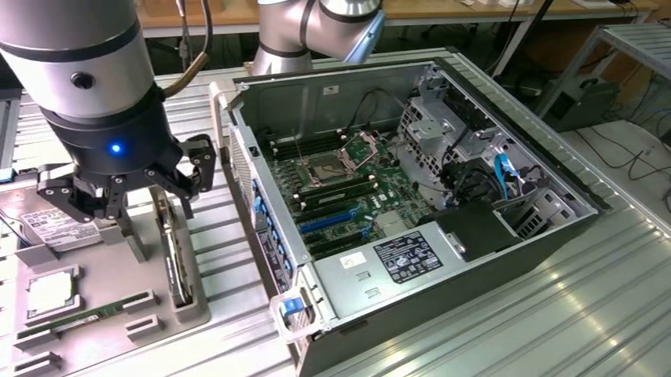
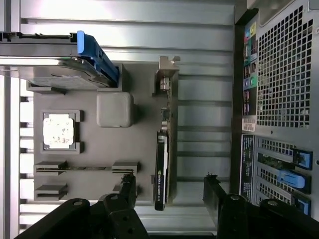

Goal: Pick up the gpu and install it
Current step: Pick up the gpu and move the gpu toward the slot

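Observation:
The gpu (image 1: 174,255) stands on its long edge in a slot of the grey holder tray (image 1: 110,271), to the exterior view's left of the open computer case (image 1: 493,236). In the wrist view the gpu (image 2: 161,169) shows a black edge, with its silver bracket (image 2: 167,74) at the far end. My gripper (image 1: 131,196) hangs just above the card and is open. Its two black fingers (image 2: 128,191) stand on either side of the card without touching it, and nothing is held. Inside the case lies the green motherboard (image 1: 335,184) with blue expansion slots (image 1: 330,221).
The tray also carries a silver hard drive (image 2: 50,59) with a blue clip, a processor (image 2: 59,130), a grey block (image 2: 114,109) and a narrow green memory stick (image 1: 89,316). The case's perforated rear wall (image 2: 284,64) stands close beside the tray. Ribbed metal table (image 1: 545,314) lies around.

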### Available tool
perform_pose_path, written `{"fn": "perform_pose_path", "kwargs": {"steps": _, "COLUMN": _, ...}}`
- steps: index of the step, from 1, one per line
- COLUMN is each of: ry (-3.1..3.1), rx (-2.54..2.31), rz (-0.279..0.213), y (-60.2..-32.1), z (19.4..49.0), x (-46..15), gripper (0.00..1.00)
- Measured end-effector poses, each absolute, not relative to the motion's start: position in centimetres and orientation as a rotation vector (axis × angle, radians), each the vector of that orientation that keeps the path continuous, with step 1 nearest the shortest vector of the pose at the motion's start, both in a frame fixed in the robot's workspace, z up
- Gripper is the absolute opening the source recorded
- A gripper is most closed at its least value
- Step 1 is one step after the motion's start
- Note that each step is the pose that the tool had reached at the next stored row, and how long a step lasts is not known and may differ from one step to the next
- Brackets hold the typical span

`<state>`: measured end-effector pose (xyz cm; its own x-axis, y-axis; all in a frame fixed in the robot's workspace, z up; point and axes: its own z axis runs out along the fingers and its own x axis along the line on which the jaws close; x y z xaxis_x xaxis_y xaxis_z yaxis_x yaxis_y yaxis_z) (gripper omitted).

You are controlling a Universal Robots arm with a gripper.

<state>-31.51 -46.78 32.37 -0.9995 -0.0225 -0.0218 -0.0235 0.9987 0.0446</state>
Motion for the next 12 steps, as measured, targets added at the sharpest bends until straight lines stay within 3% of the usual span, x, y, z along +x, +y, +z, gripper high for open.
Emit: {"fn": "perform_pose_path", "kwargs": {"steps": 12, "ry": 3.119, "rx": -0.033, "rz": 0.07, "y": -46.1, "z": 30.0, "x": -31.5, "gripper": 0.66}}
